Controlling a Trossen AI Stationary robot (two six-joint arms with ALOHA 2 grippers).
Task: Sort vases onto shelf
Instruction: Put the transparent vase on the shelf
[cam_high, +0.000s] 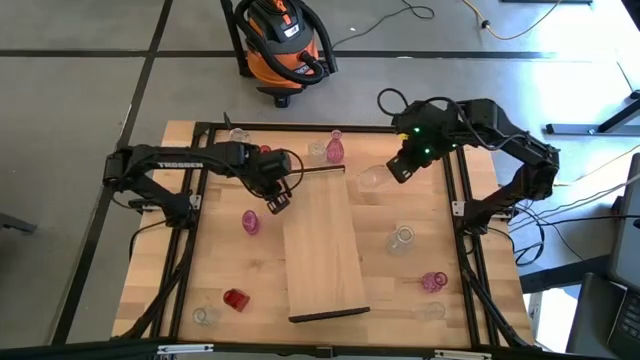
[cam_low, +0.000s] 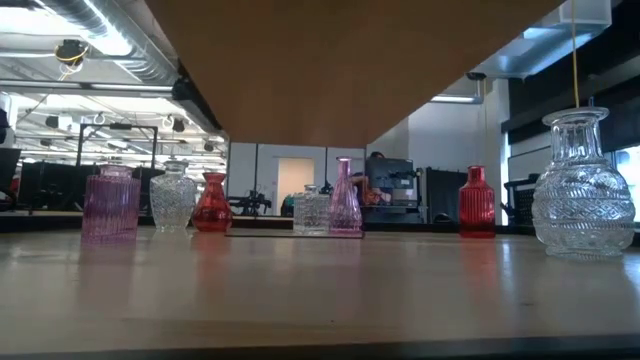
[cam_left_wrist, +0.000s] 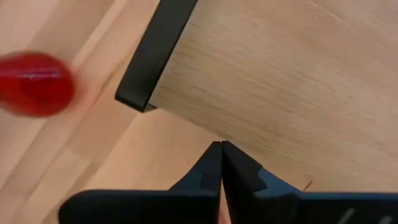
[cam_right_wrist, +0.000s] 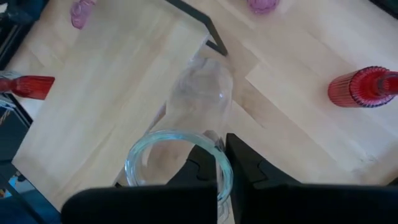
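Observation:
The shelf (cam_high: 322, 245), a pale plank with dark end strips, stands raised over the table's middle. My left gripper (cam_high: 276, 203) is shut, pointing down over the shelf's left long edge (cam_left_wrist: 205, 127) near its far end strip (cam_left_wrist: 155, 56). A red vase (cam_left_wrist: 34, 84) stands just beyond. My right gripper (cam_high: 396, 170) is shut on a clear vase (cam_high: 370, 178), held above the table by the shelf's far right corner. Other vases stand around the shelf: pink (cam_high: 250, 221), red (cam_high: 235, 298), clear (cam_high: 400, 240), pink (cam_high: 433, 282). My left gripper has its shut fingertips (cam_left_wrist: 214, 163) right at the shelf's left long edge; whether they touch it, I cannot tell. My right gripper holds the clear vase by its rim (cam_right_wrist: 219, 163), one finger inside the mouth and one outside. The fingers slant down from the table's right. The vase is lifted clear, its body (cam_right_wrist: 199, 93) tilted out beyond the fingertips.
A pink vase (cam_high: 335, 148) and clear vases (cam_high: 318, 150) (cam_high: 238, 133) stand near the far edge. More clear vases (cam_high: 205, 316) (cam_high: 430, 310) sit at the near corners. The black frame (cam_high: 460, 200) rims the table. An orange vacuum (cam_high: 283, 40) stands on the floor beyond.

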